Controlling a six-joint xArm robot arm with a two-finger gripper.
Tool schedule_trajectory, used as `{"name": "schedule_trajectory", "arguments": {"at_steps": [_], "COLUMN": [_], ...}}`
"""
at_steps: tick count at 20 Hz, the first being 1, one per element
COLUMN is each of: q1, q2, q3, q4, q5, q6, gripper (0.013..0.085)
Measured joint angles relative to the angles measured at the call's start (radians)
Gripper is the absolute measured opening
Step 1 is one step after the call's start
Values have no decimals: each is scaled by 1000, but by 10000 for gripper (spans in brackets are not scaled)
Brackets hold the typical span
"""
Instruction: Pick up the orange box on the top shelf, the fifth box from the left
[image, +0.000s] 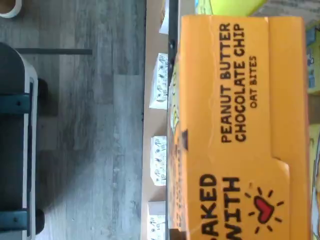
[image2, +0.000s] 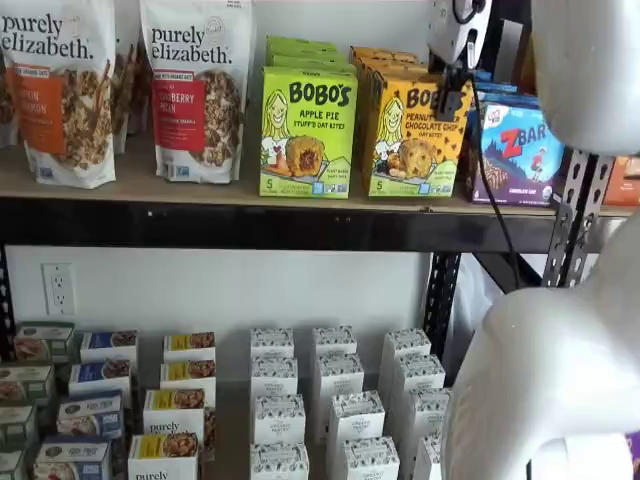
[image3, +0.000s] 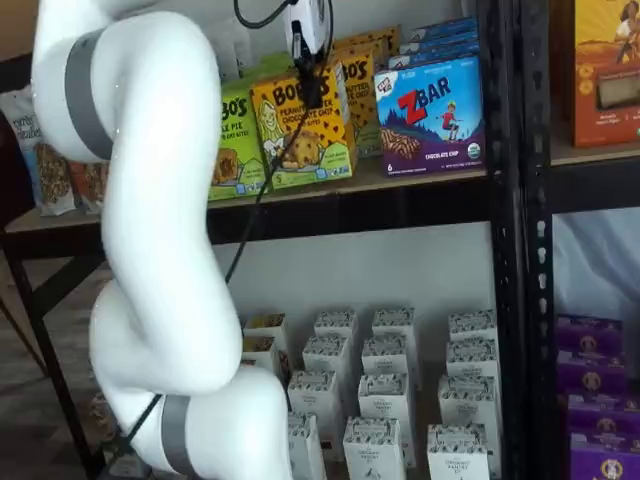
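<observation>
The orange box (image2: 410, 150) stands upright on the top shelf (image2: 200, 195), between a green carton and a blue Zbar box. It also shows in a shelf view (image3: 300, 140). In the wrist view its orange top panel (image: 240, 125), lettered "Peanut Butter Chocolate Chip", fills much of the picture's right half from close up. My gripper (image2: 452, 100) hangs at the box's upper front edge; in a shelf view (image3: 312, 90) its black fingers overlap the box's top. No gap between the fingers shows, and I cannot tell whether they grip the box.
A green Bobo's Apple Pie carton (image2: 305, 135) stands close to the orange box on its left, and the Zbar box (image2: 520, 150) stands on its right. Granola bags (image2: 190, 90) stand further left. Small white cartons (image2: 330, 400) fill the lower level. A black upright (image3: 505, 200) stands right of the Zbar box.
</observation>
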Motion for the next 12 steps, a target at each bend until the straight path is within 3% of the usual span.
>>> {"name": "schedule_trajectory", "arguments": {"at_steps": [6,12], "q1": [11,25], "q2": [-79,-157], "q3": [51,94], "q4": [16,1], "q5": [2,39], "q6": [16,29], "gripper": [170,170]}}
